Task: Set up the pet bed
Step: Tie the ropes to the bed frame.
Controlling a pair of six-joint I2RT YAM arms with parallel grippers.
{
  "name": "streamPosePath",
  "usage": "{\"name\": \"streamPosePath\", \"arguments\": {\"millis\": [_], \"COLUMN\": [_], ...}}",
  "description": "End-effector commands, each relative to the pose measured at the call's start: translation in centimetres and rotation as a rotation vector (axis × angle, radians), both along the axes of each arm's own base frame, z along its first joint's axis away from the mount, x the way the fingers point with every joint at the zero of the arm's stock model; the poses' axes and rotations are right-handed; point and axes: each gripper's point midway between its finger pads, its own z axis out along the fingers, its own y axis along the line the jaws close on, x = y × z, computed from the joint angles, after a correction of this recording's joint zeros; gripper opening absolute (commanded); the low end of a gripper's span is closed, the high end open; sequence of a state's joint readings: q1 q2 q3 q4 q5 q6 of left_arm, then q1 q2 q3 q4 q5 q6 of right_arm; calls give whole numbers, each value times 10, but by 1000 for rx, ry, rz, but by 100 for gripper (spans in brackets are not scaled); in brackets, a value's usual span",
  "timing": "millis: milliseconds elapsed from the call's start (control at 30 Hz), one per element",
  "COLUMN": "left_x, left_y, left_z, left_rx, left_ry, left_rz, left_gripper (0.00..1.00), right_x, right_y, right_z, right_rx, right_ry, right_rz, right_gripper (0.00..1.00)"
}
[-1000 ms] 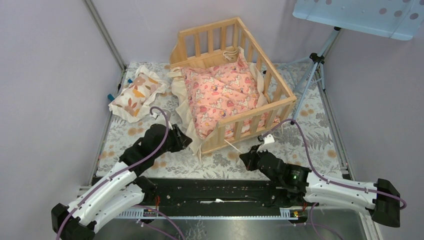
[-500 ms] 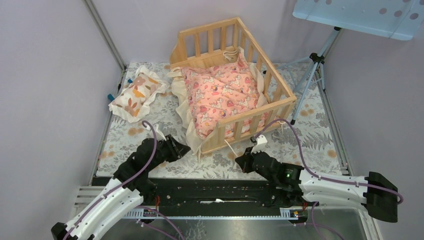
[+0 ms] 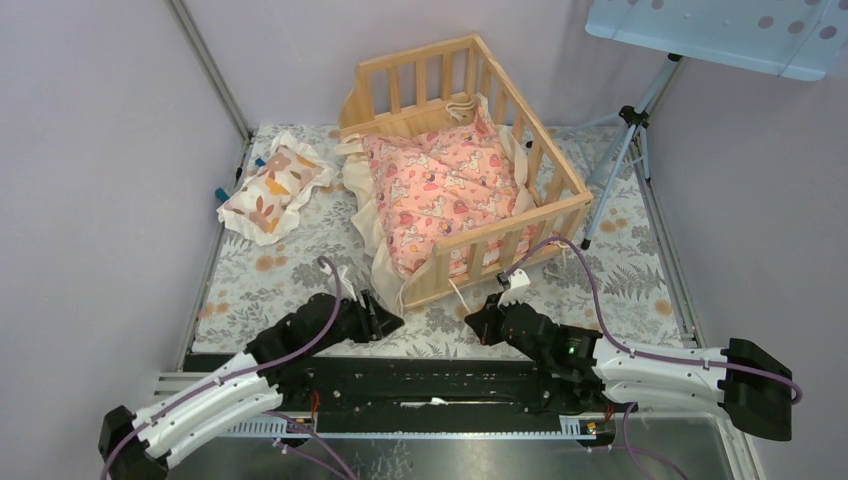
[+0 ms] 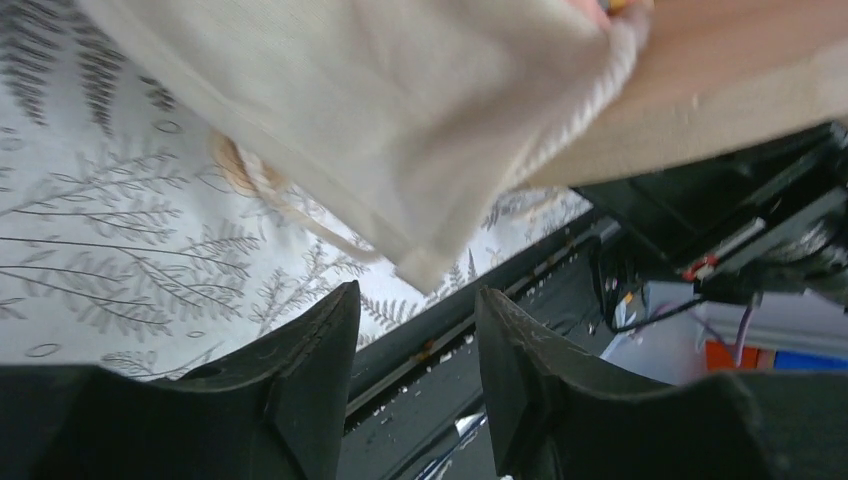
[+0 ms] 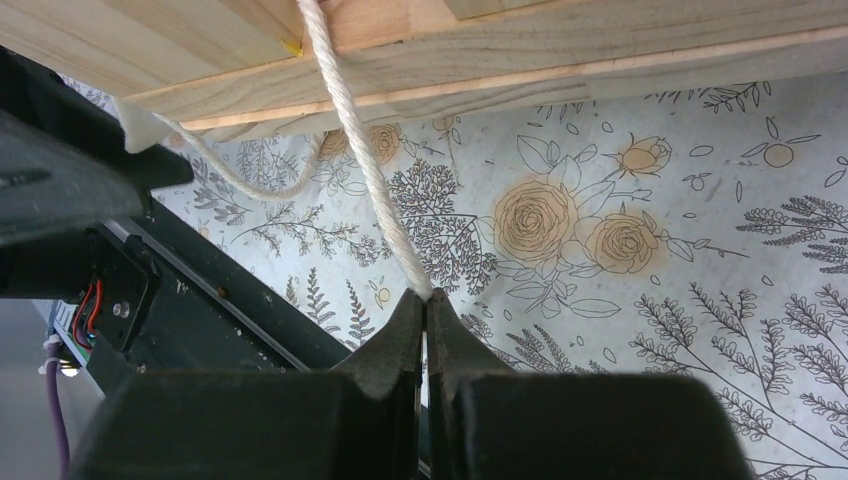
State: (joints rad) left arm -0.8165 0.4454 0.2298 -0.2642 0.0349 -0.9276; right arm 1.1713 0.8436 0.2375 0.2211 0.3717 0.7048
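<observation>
1. Since a second ago, the left gripper [image 3: 390, 322] has dropped and swung toward 6 o'clock. The right gripper [image 3: 472, 325] has edged toward 9 o'clock.
2. One pet bed [image 3: 510, 225] stands at the table's [image 3: 640, 260] 12 o'clock with one pink cushion [image 3: 445, 190] inside, and one pillow [image 3: 272, 188] lies at 10 o'clock.
3. The left jaws are partly apart and hold nothing, with the cushion's cream ruffle [image 4: 350, 120] just ahead. The right jaws are together, pinching one cord [image 5: 368, 160] from the bed frame.
4. The cushion hides the bed's base, and the left wrist view is blurred.
</observation>
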Motion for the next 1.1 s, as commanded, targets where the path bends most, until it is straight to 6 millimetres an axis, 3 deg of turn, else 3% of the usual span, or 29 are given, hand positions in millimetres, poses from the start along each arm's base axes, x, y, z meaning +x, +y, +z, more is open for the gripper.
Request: {"name": "streamPosePath", "arguments": {"millis": [0, 167, 533, 800, 900, 1067], "left_x": [1, -3, 27, 22, 18, 18], "left_y": [-14, -18, -19, -40, -44, -43], "left_z": [6, -5, -15, 4, 4, -6], "left_rx": [6, 71, 111, -27, -39, -3], "left_ry": [-102, -143, -270, -357, -363, -339], "left_rz": [-20, -8, 164, 79, 48, 49], "left_gripper": [48, 48, 49, 47, 43, 20], "right_x": [3, 3, 3, 1, 1, 1], "right_y": [4, 5, 8, 8, 7, 6], "right_z": [6, 4, 9, 6, 4, 3], "right_rx": [30, 27, 41, 36, 40, 41], "right_ry": [-16, -16, -30, -30, -26, -23], "right_rz": [-5, 3, 14, 25, 23, 21], "right_gripper": [0, 0, 0, 0, 0, 0]}}
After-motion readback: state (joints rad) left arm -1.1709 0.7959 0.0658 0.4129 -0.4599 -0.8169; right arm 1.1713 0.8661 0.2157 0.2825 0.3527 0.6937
